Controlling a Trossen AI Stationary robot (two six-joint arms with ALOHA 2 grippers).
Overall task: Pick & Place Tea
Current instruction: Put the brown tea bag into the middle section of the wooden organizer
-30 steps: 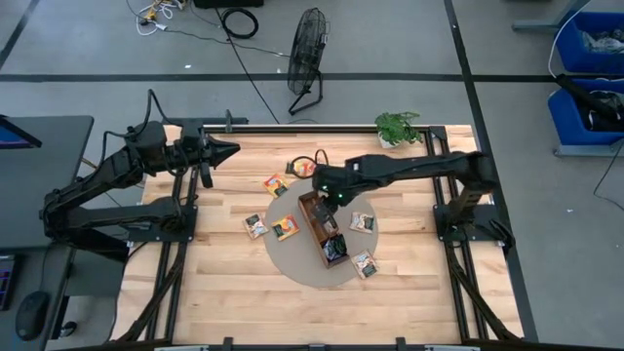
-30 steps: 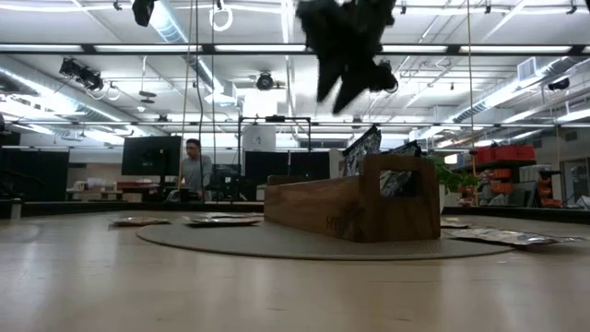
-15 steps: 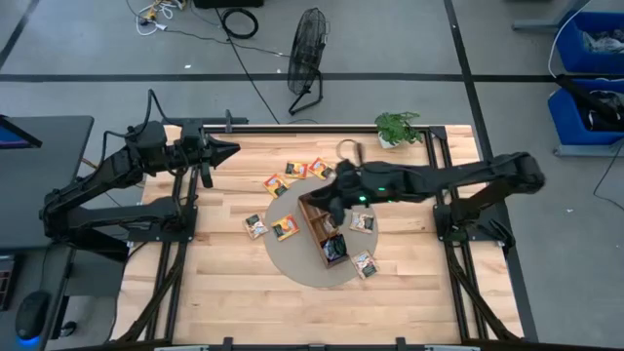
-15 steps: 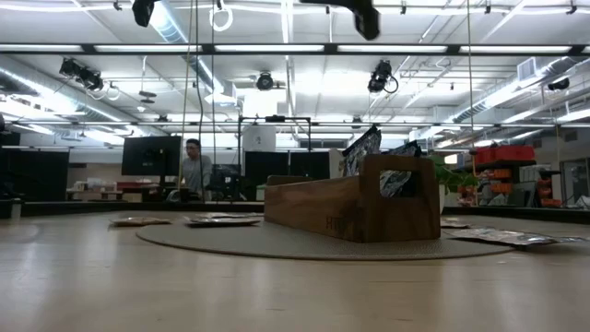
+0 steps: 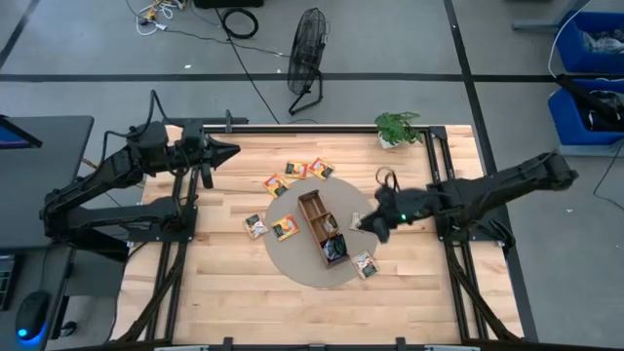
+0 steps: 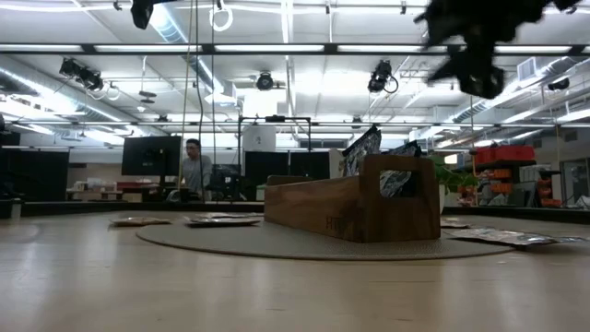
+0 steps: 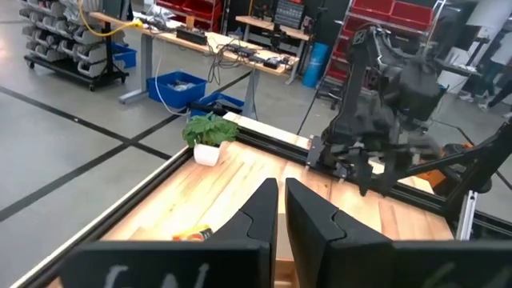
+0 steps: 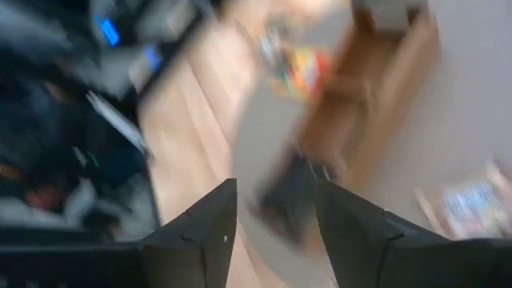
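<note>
Small square tea sachets lie flat on the wooden table: three at the far side (image 5: 295,172), two left of the tray (image 5: 270,227), two near the mat's right edge (image 5: 364,263). A dark sachet (image 5: 334,248) stands in the near end of the long wooden tray (image 5: 314,212), which sits on the round mat (image 5: 292,255). My right gripper (image 5: 370,226) hovers open and empty just right of the tray, above the mat's right edge; its wrist view is blurred. My left gripper (image 5: 230,151) is shut and holds nothing, raised over the table's far left.
A small potted plant (image 5: 398,128) stands at the table's far right corner. The arms' black frames run along the left and right table edges. Bare wood lies along the near edge. A person (image 6: 194,166) sits far back in the room.
My right gripper has swung from above the tray's far end toward the table's right edge and a little toward the near edge, rising slightly and tipping less steeply downward. It has stayed open. The far sachet that the arm covered now shows.
</note>
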